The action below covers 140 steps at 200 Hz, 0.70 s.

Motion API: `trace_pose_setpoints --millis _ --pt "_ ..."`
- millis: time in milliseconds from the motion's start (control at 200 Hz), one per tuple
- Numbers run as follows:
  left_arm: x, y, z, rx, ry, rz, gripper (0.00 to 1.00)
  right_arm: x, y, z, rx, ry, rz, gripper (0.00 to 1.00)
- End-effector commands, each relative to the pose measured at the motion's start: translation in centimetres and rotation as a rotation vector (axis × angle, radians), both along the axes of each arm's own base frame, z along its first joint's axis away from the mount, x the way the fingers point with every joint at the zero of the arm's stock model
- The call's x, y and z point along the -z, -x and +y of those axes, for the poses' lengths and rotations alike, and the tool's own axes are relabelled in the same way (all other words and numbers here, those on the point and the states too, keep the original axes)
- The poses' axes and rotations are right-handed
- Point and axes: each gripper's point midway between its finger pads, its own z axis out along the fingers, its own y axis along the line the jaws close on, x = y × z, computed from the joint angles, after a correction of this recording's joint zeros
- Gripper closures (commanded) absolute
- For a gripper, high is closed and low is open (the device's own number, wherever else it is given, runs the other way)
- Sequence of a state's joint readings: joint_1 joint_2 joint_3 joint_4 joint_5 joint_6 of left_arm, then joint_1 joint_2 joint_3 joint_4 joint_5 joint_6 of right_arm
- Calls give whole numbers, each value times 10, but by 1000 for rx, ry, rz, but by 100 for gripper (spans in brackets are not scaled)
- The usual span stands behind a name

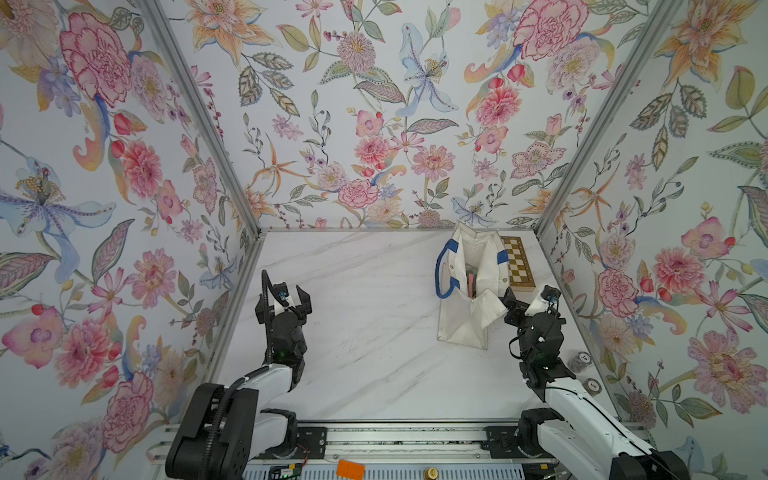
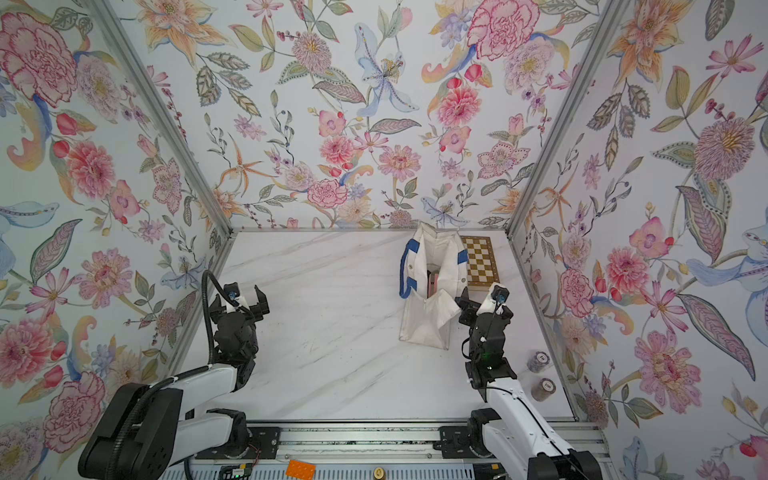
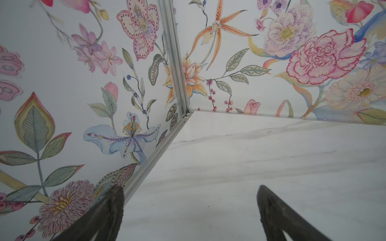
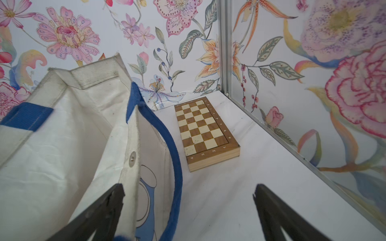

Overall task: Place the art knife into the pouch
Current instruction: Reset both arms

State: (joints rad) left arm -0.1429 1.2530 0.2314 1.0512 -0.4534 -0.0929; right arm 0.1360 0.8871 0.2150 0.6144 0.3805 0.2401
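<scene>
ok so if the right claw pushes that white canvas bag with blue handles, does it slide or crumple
Likely crumples first: the white canvas bag with blue strap handles sags, its near wall folded over. It looks light, so a low push might slide it on the smooth marble-patterned tabletop. Lifted by one blue strap, it would probably hang lopsided.
</scene>
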Motion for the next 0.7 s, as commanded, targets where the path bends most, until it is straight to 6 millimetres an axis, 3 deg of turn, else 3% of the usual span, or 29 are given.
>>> trace_pose_setpoints --millis 0,135,245,335,440,480,621,696 --pt "-27 -1 9 -30 -5 -130 0 9 13 -20 118 35 -60 1" --pt "-18 -6 9 -30 -15 -70 1 29 0 -22 135 76 42 1" --pt "-2 6 8 -17 5 -44 1 45 -9 -29 175 92 69 1" --pt "9 15 3 27 -14 -61 1 49 -25 -29 173 154 148 1" --pt "11 8 3 30 -44 -73 1 43 -30 -34 164 184 59 1" --pt "22 4 2 30 -40 -43 1 46 -33 -38 153 172 46 1" --pt "32 1 -3 64 -53 -34 1 51 -40 -29 62 157 65 1" --pt "34 -6 -5 78 -60 -16 0 58 -50 -13 -37 177 106 1"
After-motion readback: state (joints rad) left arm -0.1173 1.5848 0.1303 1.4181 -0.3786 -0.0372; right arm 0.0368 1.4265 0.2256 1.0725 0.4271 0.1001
